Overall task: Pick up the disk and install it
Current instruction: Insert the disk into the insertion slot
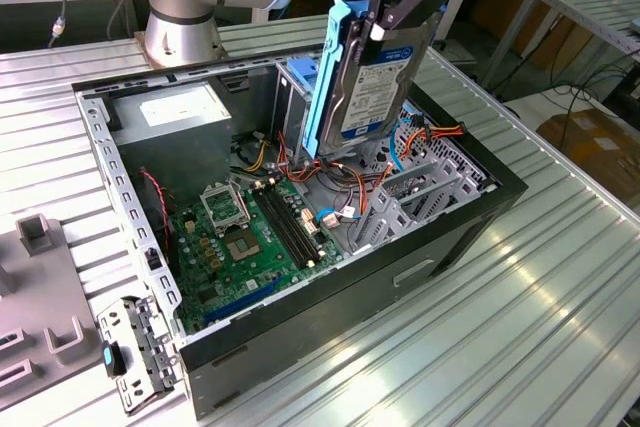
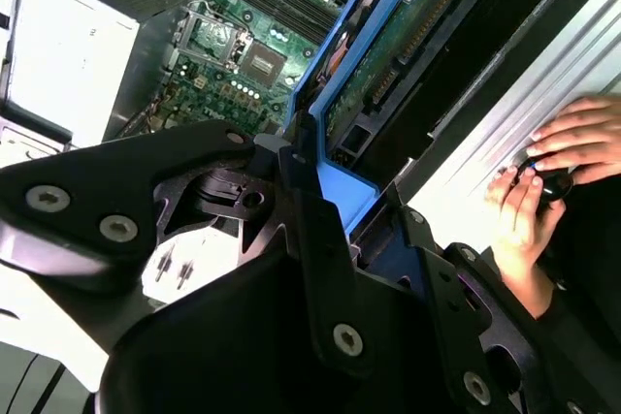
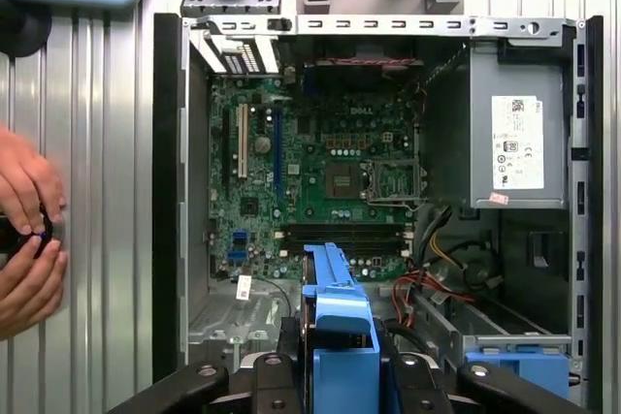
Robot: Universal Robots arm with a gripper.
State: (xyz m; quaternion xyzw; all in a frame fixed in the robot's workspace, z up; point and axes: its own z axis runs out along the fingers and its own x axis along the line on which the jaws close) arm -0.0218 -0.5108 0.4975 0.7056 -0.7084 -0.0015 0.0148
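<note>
One disk [image 1: 375, 97] hangs on edge, clamped in the robot's hand [image 1: 388, 19], just above the open computer case [image 1: 430, 257], seemingly held upright to slide down inside it.

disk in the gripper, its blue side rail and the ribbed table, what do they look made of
Flat silver rectangular disk, held by the black gripper: likely metal, matte grey sheen, paper-looking blue-and-white label. Light-blue side rail: probably plastic, uniform colour, soft gloss. Ribbed silver table: apparently aluminium, brushed, bright streaky reflections along its grooves.
</note>
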